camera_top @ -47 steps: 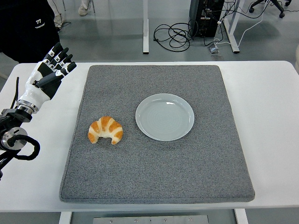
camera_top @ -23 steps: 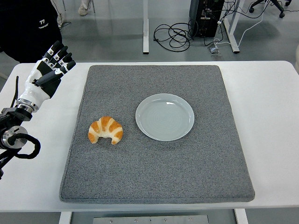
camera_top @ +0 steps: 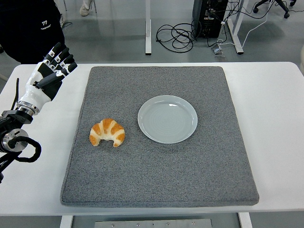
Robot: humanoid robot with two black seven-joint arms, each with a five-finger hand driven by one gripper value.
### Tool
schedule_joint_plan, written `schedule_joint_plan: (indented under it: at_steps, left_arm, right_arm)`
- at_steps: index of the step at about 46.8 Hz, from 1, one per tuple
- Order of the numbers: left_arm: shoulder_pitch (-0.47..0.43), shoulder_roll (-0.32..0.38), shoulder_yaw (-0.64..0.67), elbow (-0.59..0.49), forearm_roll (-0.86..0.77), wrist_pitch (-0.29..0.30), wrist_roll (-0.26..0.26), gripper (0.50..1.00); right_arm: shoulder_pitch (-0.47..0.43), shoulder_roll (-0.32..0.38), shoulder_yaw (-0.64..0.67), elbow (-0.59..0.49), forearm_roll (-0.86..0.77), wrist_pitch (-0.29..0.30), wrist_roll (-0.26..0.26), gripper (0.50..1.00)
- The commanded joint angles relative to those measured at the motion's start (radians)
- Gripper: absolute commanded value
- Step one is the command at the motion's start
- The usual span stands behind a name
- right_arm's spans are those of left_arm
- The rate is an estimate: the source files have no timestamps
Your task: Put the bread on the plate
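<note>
A golden croissant (camera_top: 107, 132) lies on the grey mat (camera_top: 161, 190), left of centre. A pale grey-blue plate (camera_top: 167, 118) sits empty on the mat just right of the croissant, a short gap between them. My left hand (camera_top: 53, 66) is raised over the white table at the far left, beyond the mat's left edge and well behind the croissant. Its fingers are spread and hold nothing. The right arm is out of view.
A person in black clothing (camera_top: 28, 23) stands at the top left, close behind my left hand. The white table (camera_top: 270, 118) extends around the mat. Cables and desk legs lie on the floor beyond the table's far edge.
My left hand has not moved. The croissant and plate have not moved.
</note>
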Motion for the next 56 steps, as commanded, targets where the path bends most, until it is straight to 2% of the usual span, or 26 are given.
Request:
schedule_joint_plan:
  at_steps: [1, 15, 26, 37, 47, 56]
  left_arm:
    - [-0.001, 0.000, 0.003, -0.001, 0.007, -0.001, 0.000, 0.971]
    - [-0.009, 0.020, 0.032, -0.034, 0.016, 0.026, 0.002, 0.954]
    - [-0.113, 0.216, 0.232, -0.255, 0.102, 0.097, 0.002, 0.937]
    - [-0.245, 0.419, 0.310, -0.418, 0.145, 0.089, 0.014, 0.952]
    - [-0.350, 0.465, 0.405, -0.430, 0.353, 0.094, 0.017, 0.943]
    - [-0.356, 0.485, 0.447, -0.466, 0.579, 0.095, 0.017, 0.943]
  right_arm:
    - [0.000, 0.000, 0.000, 0.000, 0.000, 0.000, 0.000, 1.000]
    - [0.000, 0.000, 0.000, 0.000, 0.000, 0.000, 0.000, 1.000]
    - [0.000, 0.000, 0.000, 0.000, 0.000, 0.000, 0.000, 1.000]
    - [0.000, 0.000, 0.000, 0.000, 0.000, 0.000, 0.000, 1.000]
    - [0.000, 0.000, 0.002, 0.000, 0.000, 0.000, 0.000, 1.000]
    - [0.000, 0.000, 0.002, 0.002, 0.000, 0.000, 0.000, 1.000]
